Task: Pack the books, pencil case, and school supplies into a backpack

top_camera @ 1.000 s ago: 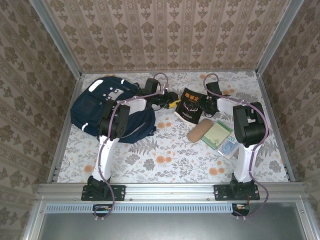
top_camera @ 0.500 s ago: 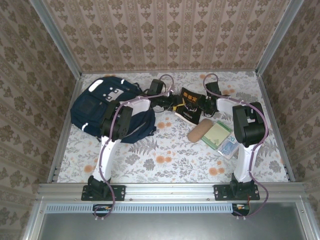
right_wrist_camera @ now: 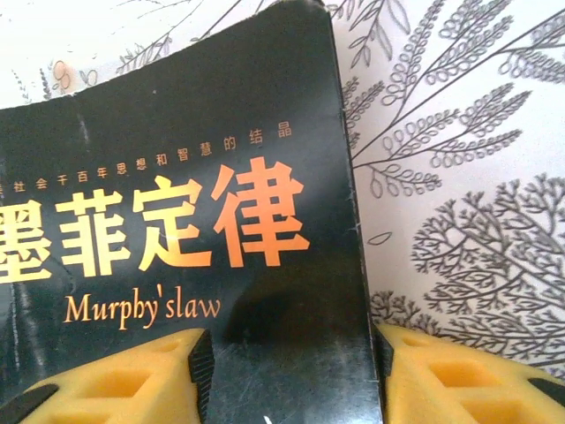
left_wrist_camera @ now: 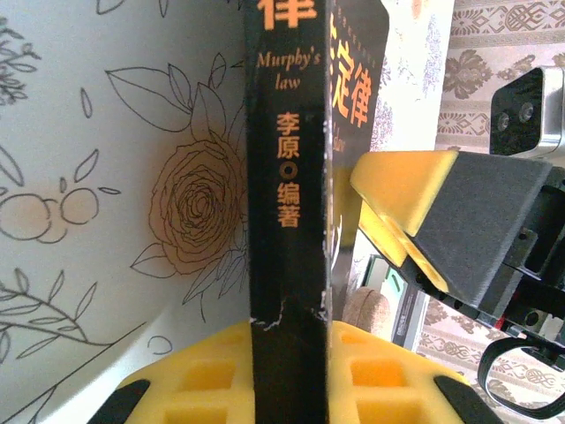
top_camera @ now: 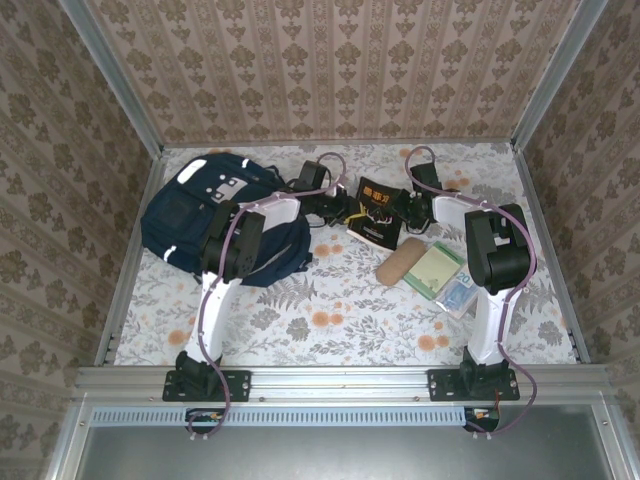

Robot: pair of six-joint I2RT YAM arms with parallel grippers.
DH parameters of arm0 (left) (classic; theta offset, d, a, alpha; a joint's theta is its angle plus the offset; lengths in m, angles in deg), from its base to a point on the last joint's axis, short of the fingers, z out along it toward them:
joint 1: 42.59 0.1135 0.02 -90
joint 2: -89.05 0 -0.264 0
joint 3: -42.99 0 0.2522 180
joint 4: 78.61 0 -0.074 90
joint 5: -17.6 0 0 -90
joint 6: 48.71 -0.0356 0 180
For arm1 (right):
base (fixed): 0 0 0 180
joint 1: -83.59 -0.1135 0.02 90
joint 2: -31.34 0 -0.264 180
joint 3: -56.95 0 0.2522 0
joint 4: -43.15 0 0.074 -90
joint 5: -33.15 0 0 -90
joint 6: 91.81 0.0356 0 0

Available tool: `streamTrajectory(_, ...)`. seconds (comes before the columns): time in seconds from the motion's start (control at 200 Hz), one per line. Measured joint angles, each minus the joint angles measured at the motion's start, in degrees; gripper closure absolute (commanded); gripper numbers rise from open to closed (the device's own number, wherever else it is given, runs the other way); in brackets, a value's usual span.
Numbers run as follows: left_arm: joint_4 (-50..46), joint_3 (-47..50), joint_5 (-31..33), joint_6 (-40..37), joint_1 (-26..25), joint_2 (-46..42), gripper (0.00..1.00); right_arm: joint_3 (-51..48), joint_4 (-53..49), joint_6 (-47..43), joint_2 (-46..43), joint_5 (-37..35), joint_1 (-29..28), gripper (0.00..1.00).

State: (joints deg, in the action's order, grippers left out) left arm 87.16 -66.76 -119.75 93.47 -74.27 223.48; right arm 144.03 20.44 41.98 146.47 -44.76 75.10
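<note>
Top view: backpack lies flat at the upper left of the table, its white patch facing up. The black book sits upper centre, just right of the bag and apart from it. Left gripper is at the book's left edge and right gripper at its right edge. Below and right of the book lie the tan oval case, then the pale green box just beside it, then the light-blue pack by the right arm.

Left wrist view: the book's spine runs up the middle of the frame. The yellow fingers press against both of its sides at the bottom edge, clamped on the black book. The other gripper's yellow pads are at the right, by the cover.

Right wrist view: the front cover with its orange lettering faces the camera. One yellow finger lies over the cover and the other is just past its right edge. The jaws stand apart, nothing pinched.
</note>
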Motion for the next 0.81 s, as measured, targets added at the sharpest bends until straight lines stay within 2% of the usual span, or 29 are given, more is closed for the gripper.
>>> streamTrajectory(0.2,1.36,3.43,-1.42,0.79,1.49,-5.57,1.0,-3.28,5.97,2.82,-2.6,11.02,1.75,0.28)
streamTrajectory(0.295,3.06,3.8,-2.08,1.64,2.23,-8.57,1.0,-6.34,11.91,6.01,-5.05,17.14,2.89,0.1)
streamTrajectory(0.46,7.17,4.63,-3.3,3.85,3.52,-12.72,1.0,-8.22,20.13,10.29,-6.43,24.28,3.74,0.08)
streamTrajectory(0.63,15.56,7.06,-5.14,9.73,4.04,-14.05,1.0,-10.29,30.38,17.59,-6.25,29.68,3.82,0.04)
streamTrajectory(0.805,27.06,11.5,-6.19,19.06,4.13,-14.05,1.0,-10.71,49.57,31.63,-1.66,34.73,3.82,0.04)
